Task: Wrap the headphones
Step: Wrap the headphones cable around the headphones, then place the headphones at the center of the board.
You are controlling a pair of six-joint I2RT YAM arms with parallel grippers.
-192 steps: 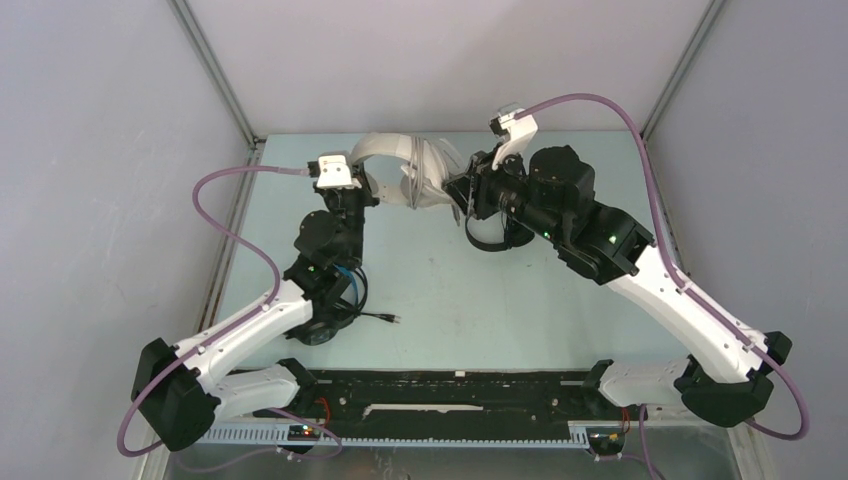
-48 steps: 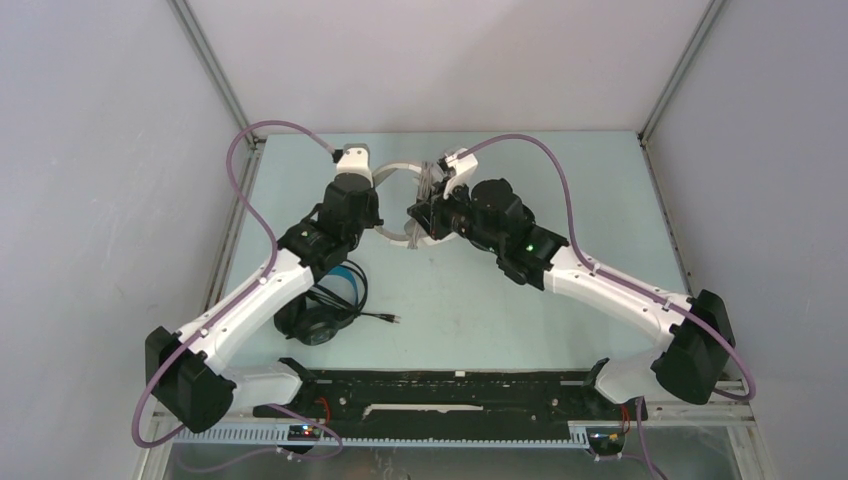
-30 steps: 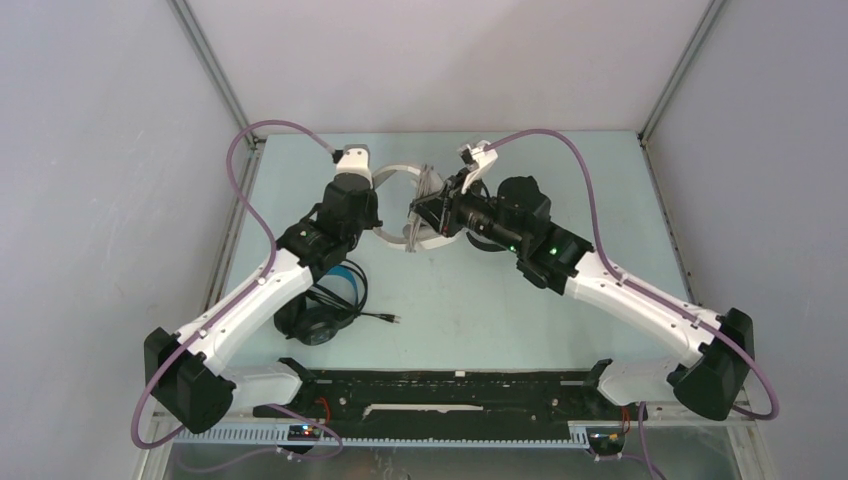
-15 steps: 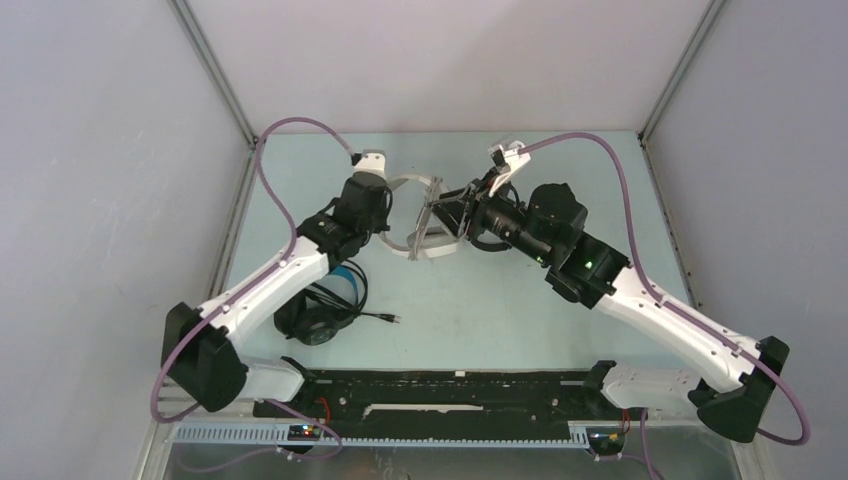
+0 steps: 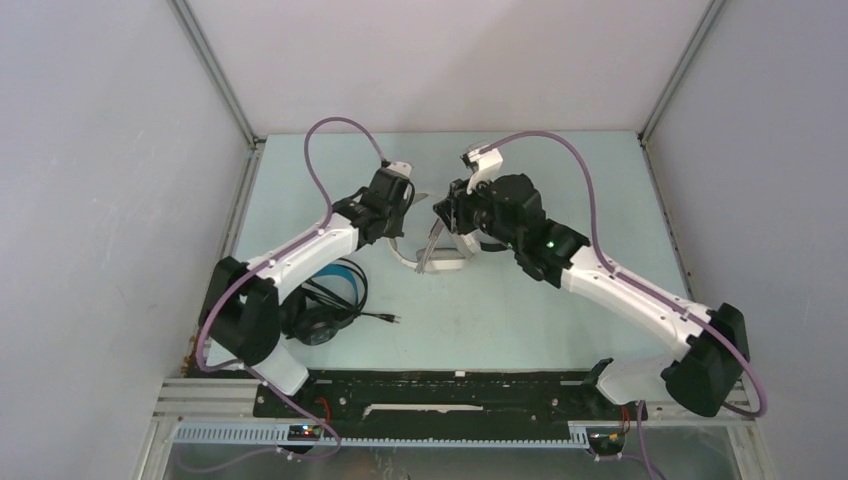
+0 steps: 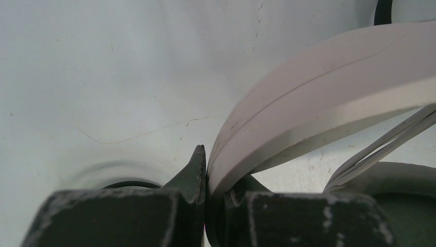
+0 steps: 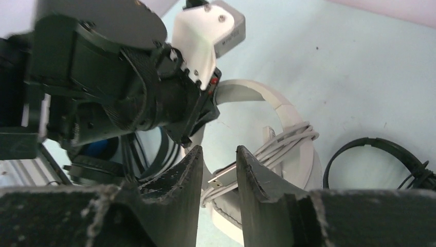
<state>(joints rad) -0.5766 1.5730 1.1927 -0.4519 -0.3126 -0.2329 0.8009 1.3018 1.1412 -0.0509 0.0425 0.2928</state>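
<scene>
L fingers (image 6: 193,172) pinch band of white headphones (image 6: 319,87); R fingers (image 7: 186,175) apart by plug (image 7: 218,180). Grey cable (image 7: 288,136) mostly wound; blue-band pr (image 5: 325,305), thin black pr (image 7: 370,149) unclear.

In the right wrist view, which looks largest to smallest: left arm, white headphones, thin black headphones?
Left arm, though it is nearest the camera; then white headphones; then thin black headphones, partly cropped.

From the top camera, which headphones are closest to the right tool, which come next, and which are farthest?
1. The bulky white over-ear headphones with grey cable: right at the right tool, middle of the table.
2. The small thin black on-ear headphones: just beside it, partly under the right arm.
3. The black over-ear headphones with blue headband: farthest, on the near-left side.
</scene>
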